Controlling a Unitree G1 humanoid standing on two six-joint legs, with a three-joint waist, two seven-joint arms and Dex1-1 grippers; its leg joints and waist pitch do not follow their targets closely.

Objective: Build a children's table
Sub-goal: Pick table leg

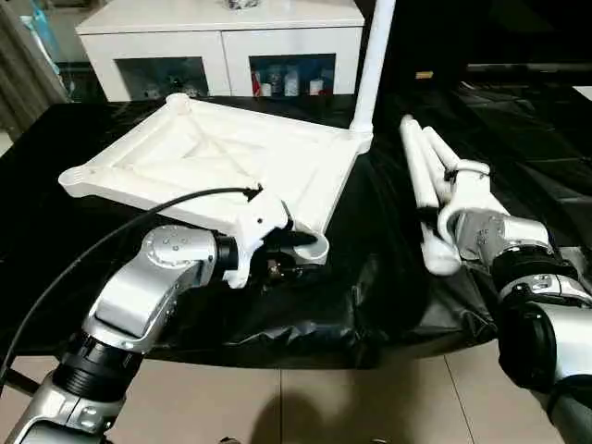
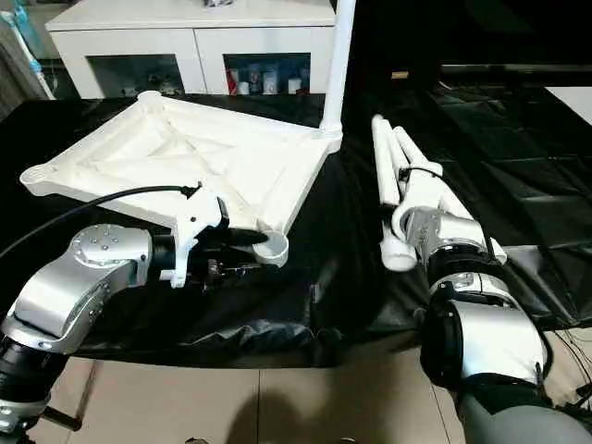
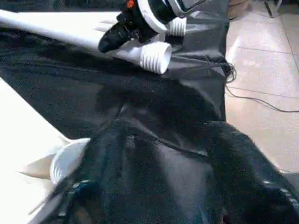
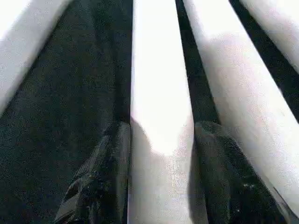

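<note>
The table top (image 1: 222, 157) lies underside up on the black sheet (image 1: 370, 305), filling the centre-left of the head views, its X ribs showing. One leg (image 1: 373, 65) already stands upright in the far right corner socket, rising out of the top of the frame.

Nearest, at lower left, the left gripper (image 1: 277, 264) sits at the top's near corner socket (image 1: 314, 248). In its wrist view its dark fingers are blurred against the sheet; they stand about half open, but I cannot tell whether they hold the corner.

At right centre, three loose legs (image 1: 425, 176) lie side by side on the sheet, well apart from the top. The right gripper (image 4: 161, 172) is down on them; in its wrist view one leg (image 4: 161, 116) runs between the two black fingers (image 4: 100, 177), which flank it close on either side. Whether they are actually pressing on it I cannot tell.

Farthest, at the upper left, stands a white cabinet (image 1: 222, 42).

The step in hand looks like picking up the second leg. Next, the grip must be firm near the ribbed end, then the leg raised upright and brought over an empty socket, probably the near one.
</note>
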